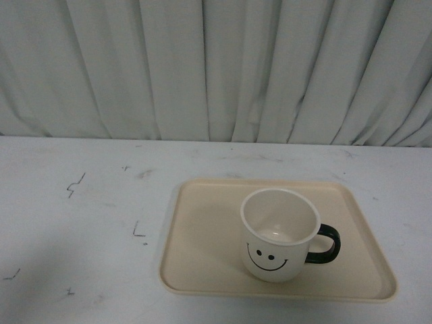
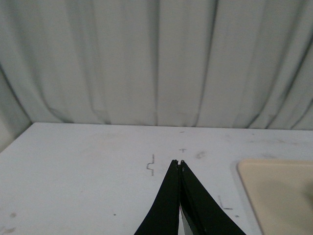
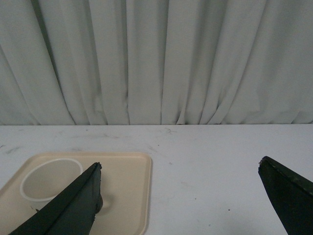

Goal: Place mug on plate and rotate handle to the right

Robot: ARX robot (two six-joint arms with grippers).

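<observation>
Mug [image 1: 280, 233] stands upright on the plate [image 1: 202, 236], right of the plate's centre and toward its near edge. The smiley faces the front camera and the black handle [image 1: 325, 243] points right. The plate lies flat on the white bench [image 1: 81, 223], with a grey curtain [image 1: 216, 67] behind. Neither arm shows in the front view. Left gripper [image 2: 179, 163] has its tips pressed together, holds nothing, and sits over bare bench beside the plate. Right gripper [image 3: 181, 162] is spread wide and empty, clear of the mug.

Soft even light, faint shadows, slight overall blur.
</observation>
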